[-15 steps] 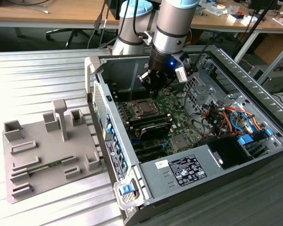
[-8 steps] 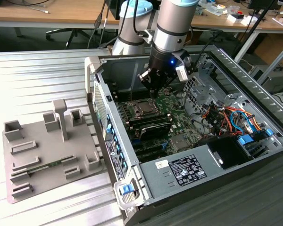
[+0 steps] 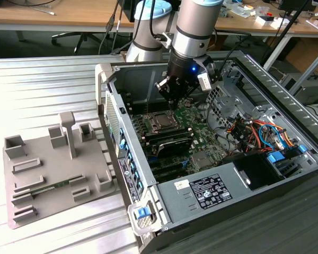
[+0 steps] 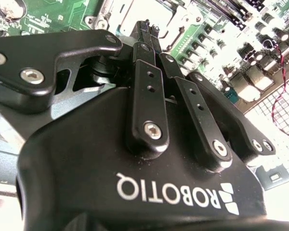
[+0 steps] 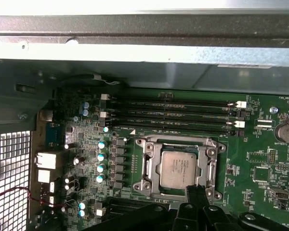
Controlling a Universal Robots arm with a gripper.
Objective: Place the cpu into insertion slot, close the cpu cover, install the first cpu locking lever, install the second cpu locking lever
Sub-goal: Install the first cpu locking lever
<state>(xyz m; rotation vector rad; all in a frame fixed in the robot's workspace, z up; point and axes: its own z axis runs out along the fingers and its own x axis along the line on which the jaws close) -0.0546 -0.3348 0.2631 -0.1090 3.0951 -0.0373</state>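
Note:
The cpu (image 5: 177, 168), a silvery square chip, lies flat in the insertion slot on the green board, and the slot itself is covered by it. The cpu cover (image 5: 147, 166), a silver frame, lies down flat around the chip. In the first wrist view my gripper (image 5: 196, 188) is shut on nothing, its black tips over the frame's edge beside the chip. The exterior view has the gripper (image 3: 172, 102) hanging just above the socket area (image 3: 160, 122) inside the open computer case. In the second wrist view the gripper (image 4: 145, 26) points at the bright metal frame.
Long black memory slots (image 5: 173, 115) run beside the socket. Case walls (image 3: 119, 132) ring the board, and coloured cables (image 3: 254, 132) sit at the exterior view's right. A grey fixture plate (image 3: 53, 169) with upright blocks lies on the ribbed table to the exterior view's left.

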